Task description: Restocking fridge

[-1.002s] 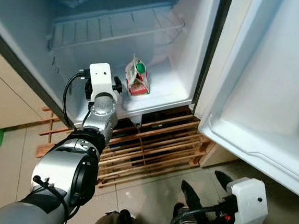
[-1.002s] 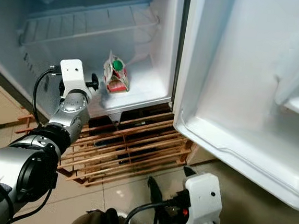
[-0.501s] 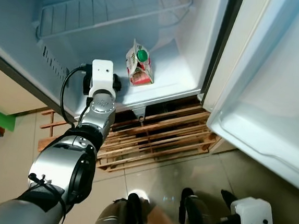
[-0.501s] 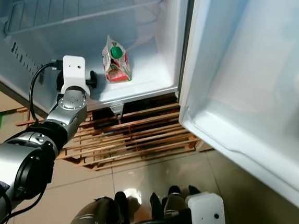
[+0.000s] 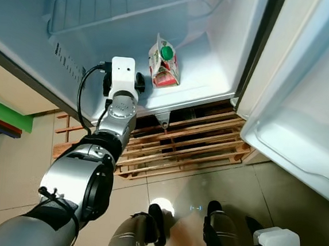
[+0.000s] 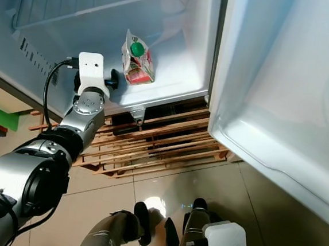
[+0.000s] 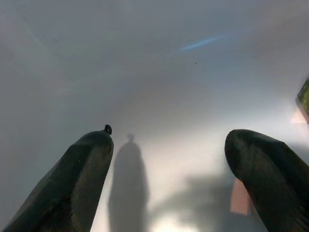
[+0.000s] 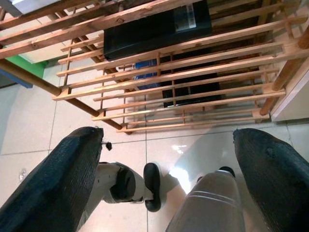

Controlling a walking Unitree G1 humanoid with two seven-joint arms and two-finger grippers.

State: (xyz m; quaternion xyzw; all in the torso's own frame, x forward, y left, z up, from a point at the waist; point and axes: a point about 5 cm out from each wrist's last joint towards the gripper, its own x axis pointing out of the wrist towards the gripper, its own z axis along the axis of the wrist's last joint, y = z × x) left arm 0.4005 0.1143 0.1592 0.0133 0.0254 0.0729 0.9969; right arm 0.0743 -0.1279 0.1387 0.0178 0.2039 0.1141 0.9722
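Observation:
A small carton (image 5: 164, 65) with a green cap stands alone on the white floor of the open fridge (image 5: 215, 75). My left arm reaches into the fridge just left of the carton, its white wrist block (image 5: 122, 76) covering the fingers from above. In the left wrist view my left gripper (image 7: 170, 140) is open over the bare fridge floor, with an edge of the carton (image 7: 304, 96) off to one side. My right gripper (image 8: 168, 137) is open and holds nothing, high above the tiled floor in front of the fridge.
The fridge door (image 5: 304, 112) stands wide open on the right. A wire shelf (image 5: 105, 8) spans the fridge above the carton. The fridge rests on a wooden pallet (image 5: 179, 147) with dark boxes (image 8: 154, 29) under it. A green-edged unit (image 5: 4, 115) stands at the left.
The head view has shifted, so the whole fridge sits differently in the picture. My right gripper has dropped lower in view. The left arm and carton keep about the same spacing.

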